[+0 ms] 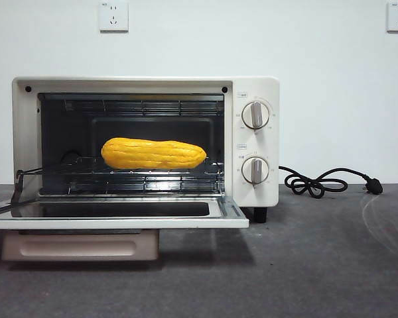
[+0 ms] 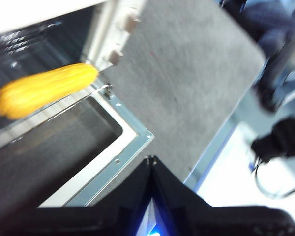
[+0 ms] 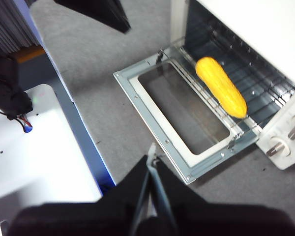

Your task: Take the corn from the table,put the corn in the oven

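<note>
Since the corn already lies lengthwise on the wire rack inside the oven, touching the rack and nothing else, the main part of the task looks done. It rests right of the middle of the cavity, its right end near the side wall, and both wrist views show it in the same place, just behind the rack's front edge.

Around it, the glass door hangs fully down and flat, its handle below the front lip. No instruction asks for closing it, so I judge nothing essential remains beyond the arms pulling clear.

Both arms are away from the oven, above the grey worktop. The left gripper has its fingers pressed together at the tips and holds nothing. The right gripper likewise shows its fingers closed to a narrow point, empty, with the open door ahead of it. Neither shows in the front view. To the oven's side, the black cord trails on the worktop, apart from everything.
</note>
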`<state>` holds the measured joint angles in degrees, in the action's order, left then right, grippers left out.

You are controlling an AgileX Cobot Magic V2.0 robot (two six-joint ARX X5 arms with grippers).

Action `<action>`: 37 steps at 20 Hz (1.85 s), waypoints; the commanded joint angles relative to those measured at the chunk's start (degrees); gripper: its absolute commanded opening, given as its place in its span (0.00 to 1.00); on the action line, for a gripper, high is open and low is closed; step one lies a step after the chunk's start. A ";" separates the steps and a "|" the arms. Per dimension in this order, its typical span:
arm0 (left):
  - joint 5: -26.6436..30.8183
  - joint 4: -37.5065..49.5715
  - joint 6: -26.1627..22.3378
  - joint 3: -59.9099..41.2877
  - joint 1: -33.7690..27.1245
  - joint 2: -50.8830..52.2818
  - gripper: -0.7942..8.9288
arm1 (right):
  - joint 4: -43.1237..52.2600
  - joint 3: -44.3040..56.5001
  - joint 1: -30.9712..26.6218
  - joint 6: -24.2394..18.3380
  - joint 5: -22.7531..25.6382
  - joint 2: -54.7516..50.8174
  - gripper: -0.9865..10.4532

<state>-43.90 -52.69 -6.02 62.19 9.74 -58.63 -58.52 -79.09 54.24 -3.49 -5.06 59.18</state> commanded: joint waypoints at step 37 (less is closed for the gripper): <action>-4.85 15.28 2.56 -23.32 -23.52 -33.31 0.07 | -0.20 -0.15 -23.61 -6.16 -21.33 13.22 0.08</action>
<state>-46.19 -37.15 -2.81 39.31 -14.66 -91.61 -58.81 -79.09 30.68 -9.02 -26.04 72.18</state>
